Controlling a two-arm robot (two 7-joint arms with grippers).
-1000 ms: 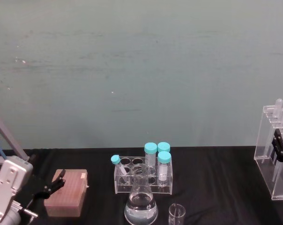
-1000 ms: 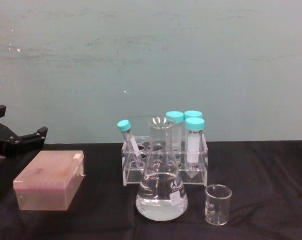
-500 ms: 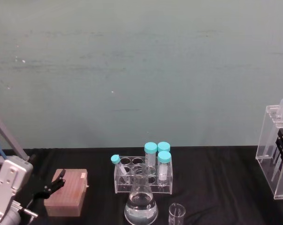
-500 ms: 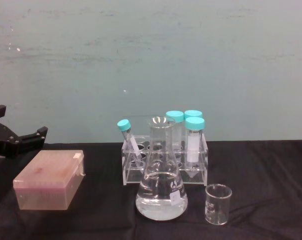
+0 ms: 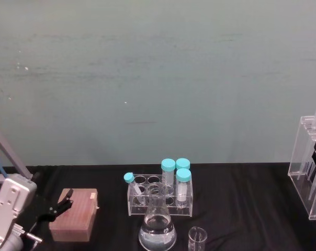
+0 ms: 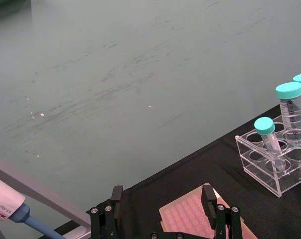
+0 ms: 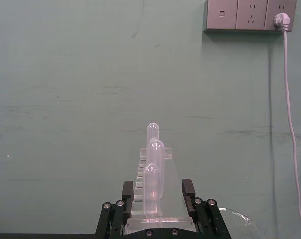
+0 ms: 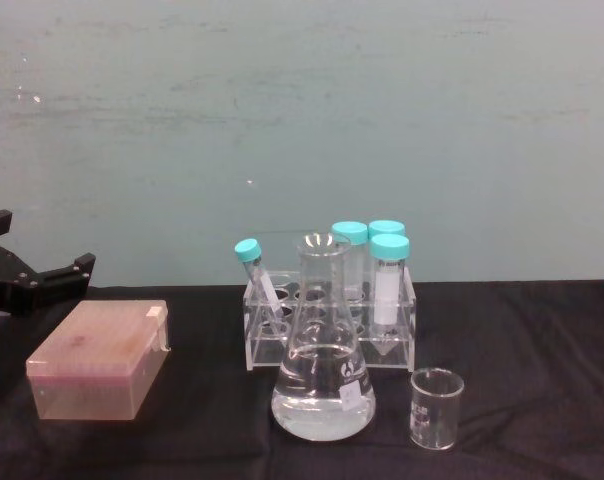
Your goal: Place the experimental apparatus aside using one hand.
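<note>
Right gripper clamps tube rack, cut off at head-view edge; left gripper idle, spread.

Four teal-capped tubes are sitting in one low rack, three round-topped tubes are standing in one tall rack — one flask, one beaker, one pink box.

nothing reads clearly. the pipette carries small red lettering, too cut off to make out. the capped tube shows printed graduation marks, numbers illegible. the conical flask bears a white label and faint print, unreadable.
</note>
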